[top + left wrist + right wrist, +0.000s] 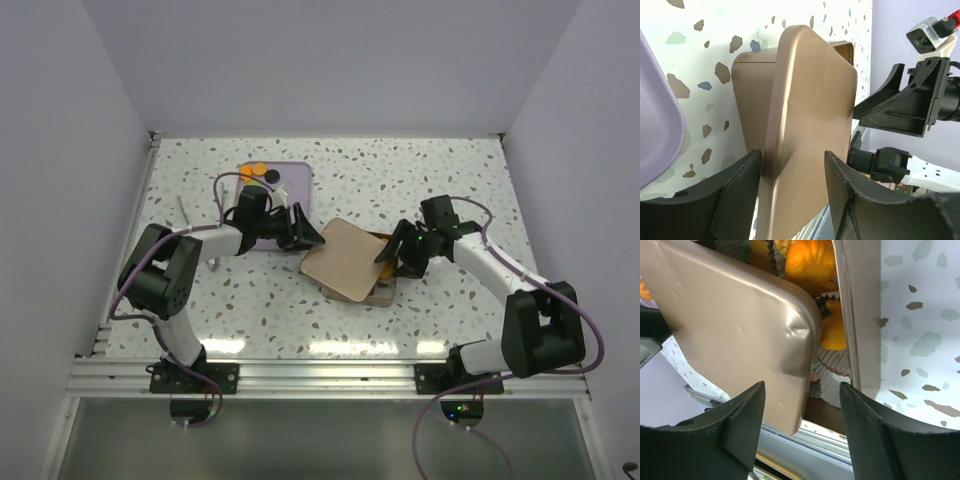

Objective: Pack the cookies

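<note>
A bronze tin box (378, 292) stands mid-table with its lid (345, 258) lying tilted across it. Orange cookies (810, 260) sit in white paper cups inside the box, with a pink one (814, 376) lower down. More cookies (257, 172), orange and one black, lie on the lilac tray. My left gripper (300, 232) is part open around the lid's left corner (810, 100). My right gripper (802, 387) is open at the box's right end. Its fingers stand apart on either side of the lid corner (735, 325) and the box wall (857, 315).
The lilac tray (290, 185) lies just behind my left gripper and shows at the left edge of the left wrist view (655, 110). A thin white object (183, 210) lies at the table's left side. White walls enclose the table, and a metal rail (320, 375) runs along its near edge.
</note>
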You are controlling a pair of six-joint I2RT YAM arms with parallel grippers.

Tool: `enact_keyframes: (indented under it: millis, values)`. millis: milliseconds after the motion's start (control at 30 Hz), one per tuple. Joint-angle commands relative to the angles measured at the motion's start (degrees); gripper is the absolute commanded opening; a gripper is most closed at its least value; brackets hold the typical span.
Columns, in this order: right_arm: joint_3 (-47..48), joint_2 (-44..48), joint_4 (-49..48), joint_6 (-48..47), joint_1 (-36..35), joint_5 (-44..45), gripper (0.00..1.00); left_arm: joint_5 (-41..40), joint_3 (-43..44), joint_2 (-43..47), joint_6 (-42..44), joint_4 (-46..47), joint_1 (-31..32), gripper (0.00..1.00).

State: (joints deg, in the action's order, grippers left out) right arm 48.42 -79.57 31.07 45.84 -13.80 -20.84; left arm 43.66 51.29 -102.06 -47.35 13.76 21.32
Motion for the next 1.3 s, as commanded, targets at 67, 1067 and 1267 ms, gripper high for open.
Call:
enact_keyframes:
  millis: [67, 1067, 1267]
  values:
    - [3.69, 0.82, 6.54, -3.21, 0.18, 3.88, 0.66, -0.86, 0.66, 0.72, 0.42, 1.09, 0.91, 0.58]
    - [-0.35, 5.04, 9.89, -8.84, 7.3, 5.2, 0.6, -11.93, -1.46, 8.63, -0.29, -8.83, 2.94, 0.58]
    - [-1.84, 4.07, 8.4, -9.02, 7.74, 4.32, 0.59, -15.97, -0.57, 10.04, 1.82, -16.02, 2.94, 0.58]
